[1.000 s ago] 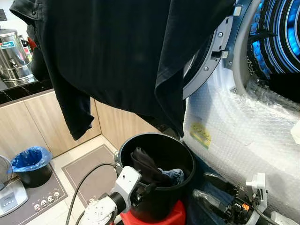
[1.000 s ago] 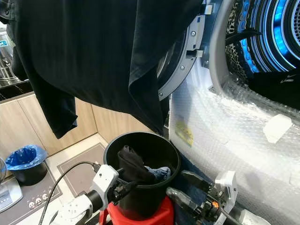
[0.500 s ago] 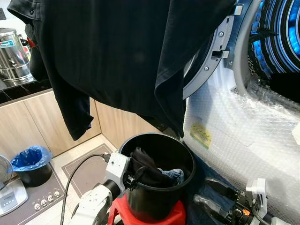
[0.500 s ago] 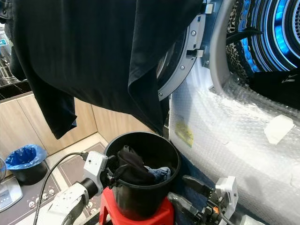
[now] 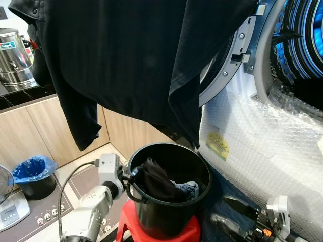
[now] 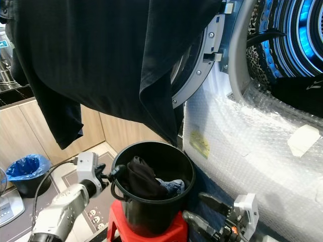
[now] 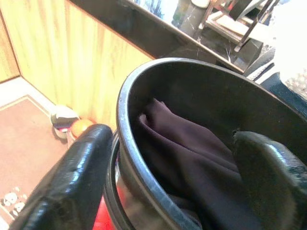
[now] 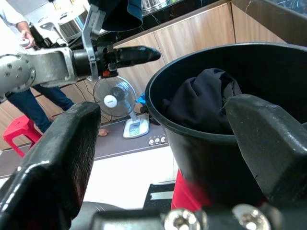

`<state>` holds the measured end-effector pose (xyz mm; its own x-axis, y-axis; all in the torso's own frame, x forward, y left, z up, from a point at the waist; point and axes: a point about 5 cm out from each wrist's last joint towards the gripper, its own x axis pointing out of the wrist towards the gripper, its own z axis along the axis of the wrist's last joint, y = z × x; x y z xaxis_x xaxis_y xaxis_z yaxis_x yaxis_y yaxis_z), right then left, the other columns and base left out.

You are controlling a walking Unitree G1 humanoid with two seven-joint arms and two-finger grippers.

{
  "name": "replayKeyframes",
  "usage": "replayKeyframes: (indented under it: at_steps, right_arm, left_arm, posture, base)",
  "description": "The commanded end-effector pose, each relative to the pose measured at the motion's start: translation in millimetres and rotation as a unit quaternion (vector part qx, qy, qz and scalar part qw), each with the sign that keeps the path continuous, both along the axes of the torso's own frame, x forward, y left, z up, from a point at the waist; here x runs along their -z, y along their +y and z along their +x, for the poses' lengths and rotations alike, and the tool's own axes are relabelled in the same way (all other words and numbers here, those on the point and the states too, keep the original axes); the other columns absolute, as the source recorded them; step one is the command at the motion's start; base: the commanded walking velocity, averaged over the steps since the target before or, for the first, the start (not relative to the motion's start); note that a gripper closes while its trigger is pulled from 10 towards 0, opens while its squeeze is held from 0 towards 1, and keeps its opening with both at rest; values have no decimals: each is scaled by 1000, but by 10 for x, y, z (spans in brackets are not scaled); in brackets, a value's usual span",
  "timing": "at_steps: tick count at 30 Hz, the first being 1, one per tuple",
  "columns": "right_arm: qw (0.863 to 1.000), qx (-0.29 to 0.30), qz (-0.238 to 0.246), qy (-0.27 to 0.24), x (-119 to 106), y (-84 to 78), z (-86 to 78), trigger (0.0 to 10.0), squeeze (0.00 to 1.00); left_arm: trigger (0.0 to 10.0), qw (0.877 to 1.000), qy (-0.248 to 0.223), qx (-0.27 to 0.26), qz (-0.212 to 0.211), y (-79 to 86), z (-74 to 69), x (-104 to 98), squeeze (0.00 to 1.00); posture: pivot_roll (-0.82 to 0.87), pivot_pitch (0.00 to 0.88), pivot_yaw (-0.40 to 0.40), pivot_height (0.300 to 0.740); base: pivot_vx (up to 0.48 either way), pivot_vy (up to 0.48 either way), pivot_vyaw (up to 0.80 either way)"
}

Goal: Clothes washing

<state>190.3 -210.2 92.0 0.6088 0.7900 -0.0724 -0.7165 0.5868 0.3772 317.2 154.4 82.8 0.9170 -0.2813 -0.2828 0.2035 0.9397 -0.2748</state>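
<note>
Left pincer (image 5: 132, 174) pulled back to bucket (image 5: 166, 219) rim, open astride it; right pincer (image 8: 158, 143) open.

Even indoor light, head views sharp — blue glow inside the washer drum (image 5: 303, 35); wrist views' fingers blurred.

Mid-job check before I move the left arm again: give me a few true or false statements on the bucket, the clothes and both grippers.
1. The round black plastic bucket stands on a red plastic stool. True.
2. The bucket is empty. False: a dark crumpled garment lies in it.
3. The left gripper is open, its fingers astride the bucket's rim. True.
4. The right gripper holds the garment. False: it is open, apart from it.
5. The washing machine's round door is shut. False: it stands open.
</note>
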Motion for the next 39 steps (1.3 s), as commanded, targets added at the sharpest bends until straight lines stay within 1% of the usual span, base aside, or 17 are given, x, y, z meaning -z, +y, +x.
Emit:
replayKeyframes:
  at_steps: [1, 2, 3, 4, 7, 9, 11, 13, 17, 20, 23, 26, 30, 32, 35, 37, 39]
  right_arm:
    - [1000, 2, -5, -16, -83, -12, 1, 10000, 0]
    - [1000, 3, -5, -15, -82, -11, -3, 10000, 0]
    - [1000, 5, -4, -15, -80, -6, -10, 10000, 0]
    - [1000, 5, -4, -15, -80, -6, -10, 10000, 0]
    - [1000, 7, -3, -13, -79, 9, -32, 10000, 0]
    - [1000, 9, -1, -10, -79, 25, -55, 10000, 0]
    - [1000, 10, 0, -9, -85, 28, -59, 10000, 0]
    - [1000, 11, -1, -8, -85, 32, -85, 10000, 0]
    - [1000, 14, -1, -3, -91, 42, -129, 10000, 0]
    - [1000, 16, 0, -2, -98, 50, -158, 10000, 0]
    - [1000, 21, 1, 0, -104, 51, -177, 10000, 0]
    - [1000, 25, 1, 2, -107, 61, -211, 10000, 0]
    - [1000, 29, 3, 5, -113, 69, -238, 10000, 0]
    - [999, 36, 4, 10, -116, 60, -288, 10000, 0]
    - [999, 38, 4, 11, -116, 55, -303, 10000, 0]
    - [999, 41, 4, 12, -115, 52, -307, 10000, 0]
    - [999, 44, 5, 12, -116, 54, -305, 10000, 0]
  left_arm:
    - [10000, 1000, 18, 9, -3, -8, 26, 6, 129]
    - [10000, 1000, 21, 12, 1, -8, 38, 0, 129]
    - [10000, 1000, 21, 17, 3, -10, 74, -33, 0]
    - [10000, 1000, 21, 17, 3, -10, 74, -33, 0]
    - [10000, 999, 28, 38, 2, -28, 139, -115, 0]
    - [10000, 998, 47, 50, 13, -16, 178, -135, 0]
    - [10000, 997, 53, 51, 18, -7, 187, -140, 0]
    - [10000, 996, 63, 65, 23, -3, 196, -142, 0]
    - [10000, 991, 97, 80, 36, 37, 193, -103, 0]
    - [10000, 989, 113, 92, 21, 49, 191, -106, 0]
    - [10000, 988, 123, 96, 16, 80, 194, -111, 0]
    - [10000, 988, 121, 97, 20, 140, 226, -154, 0]
    - [10000, 987, 118, 103, 24, 170, 246, -203, 0]
    - [10000, 988, 99, 115, 30, 192, 262, -350, 0]
    - [10000, 988, 93, 124, 26, 188, 252, -389, 0]
    - [10000, 986, 92, 132, 33, 183, 241, -400, 0]
    - [10000, 981, 93, 161, 58, 157, 201, -384, 0]
  posture:
    - [-86, 0, 2, 740]
    - [-86, 0, 2, 740]
    - [-88, 0, 3, 740]
    - [-88, 0, 3, 740]
    - [-91, 0, 5, 740]
    - [-97, 0, 8, 740]
    - [-100, 0, 9, 740]
    - [-103, 0, 10, 740]
    - [-113, 0, 14, 740]
    - [-119, 0, 19, 740]
    - [-127, 0, 23, 740]
    - [-136, 0, 26, 740]
    - [-141, 0, 28, 740]
    - [-150, 0, 35, 740]
    - [-151, 0, 36, 740]
    - [-152, 0, 38, 740]
    - [-149, 0, 39, 740]
  base:
    - [0, 0, 0]
    - [0, 0, 0]
    - [0, 0, 0]
    - [0, 0, 0]
    - [0, 0, 0]
    - [0, 0, 0]
    - [0, 0, 0]
    - [0, 0, 0]
    - [0, 0, 0]
    - [0, 0, 0]
    - [0, 0, 0]
    - [0, 0, 0]
    - [0, 0, 0]
    - [0, 0, 0]
    - [0, 0, 0]
    - [0, 0, 0]
    - [0, 0, 0]
